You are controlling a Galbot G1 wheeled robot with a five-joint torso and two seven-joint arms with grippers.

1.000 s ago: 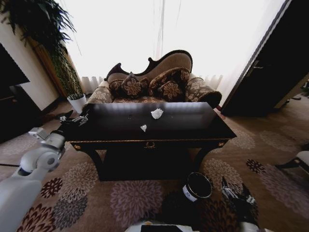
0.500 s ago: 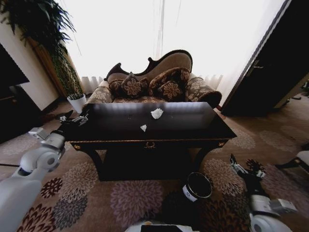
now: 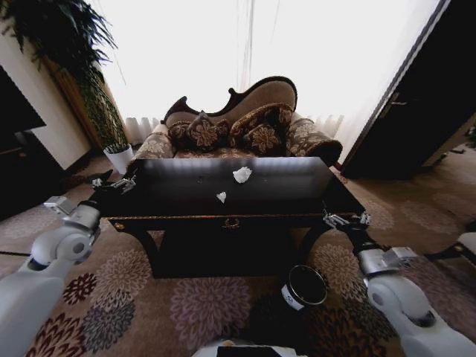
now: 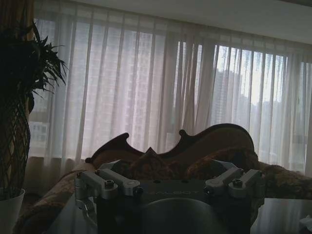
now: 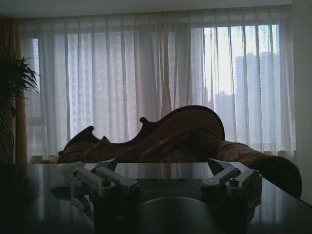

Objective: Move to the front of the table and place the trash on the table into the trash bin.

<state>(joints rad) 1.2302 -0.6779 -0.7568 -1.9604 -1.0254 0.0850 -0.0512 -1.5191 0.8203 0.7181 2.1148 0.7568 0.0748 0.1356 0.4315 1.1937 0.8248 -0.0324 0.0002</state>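
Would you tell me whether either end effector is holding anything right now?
Nothing is held: the left end effector and right end effector are both open and empty.

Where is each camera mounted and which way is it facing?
Head: high up, looking down at the table, bin and sofa; both arms show.
Left wrist: at the table's left end, facing sofa and curtains; left gripper below.
Right wrist: at the table's right end, facing across it; right gripper below.
All three share the sofa.
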